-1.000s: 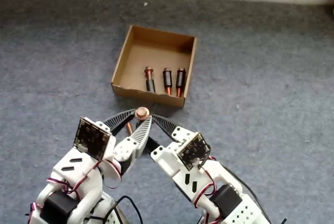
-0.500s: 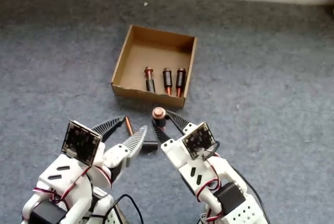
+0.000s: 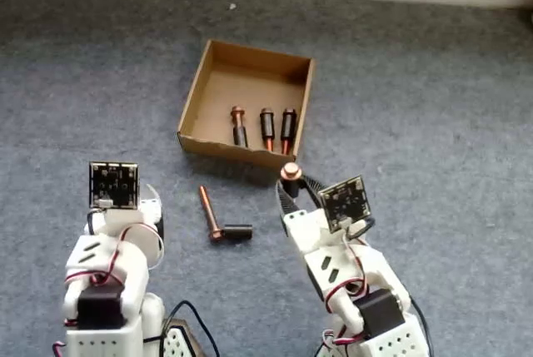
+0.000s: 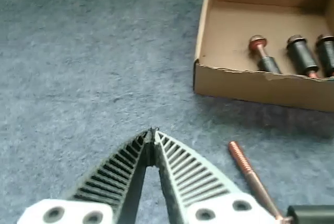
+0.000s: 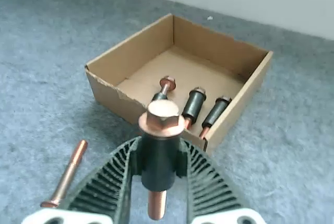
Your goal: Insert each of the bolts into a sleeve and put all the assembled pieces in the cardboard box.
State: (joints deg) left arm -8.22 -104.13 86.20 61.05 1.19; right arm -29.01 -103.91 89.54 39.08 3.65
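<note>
Just short of the near wall of the cardboard box (image 3: 225,150), the right gripper (image 5: 159,150) is clamped on an assembled piece (image 5: 158,164). It is a black sleeve with a copper bolt through it, hex head up and the threaded end hanging below the jaws. Gripping it upright by the sleeve probably keeps the bolt from sliding out, and its place beside the box suits a drop over the wall.

Inside the box lie 3 finished pieces (image 3: 267,128), side by side against that same wall, heads toward the far side. 1 loose bolt (image 3: 207,210) and 1 loose sleeve (image 3: 238,231) lie on the grey carpet (image 3: 433,107) between the 2 arms. The bolt's head end is just beside the sleeve but not inserted, so 1 assembly appears to remain after this one.

The left gripper (image 4: 152,139) sits low and back from them, its jaws pressed together on nothing, likely to leave the other arm room.

From above, the held piece reads as little more than a copper head. The right wrist view makes plain the sleeve between the jaws and the thread below. The left wrist view settles that its jaws are closed, which the left arm (image 3: 104,265) hides from the high view.
</note>
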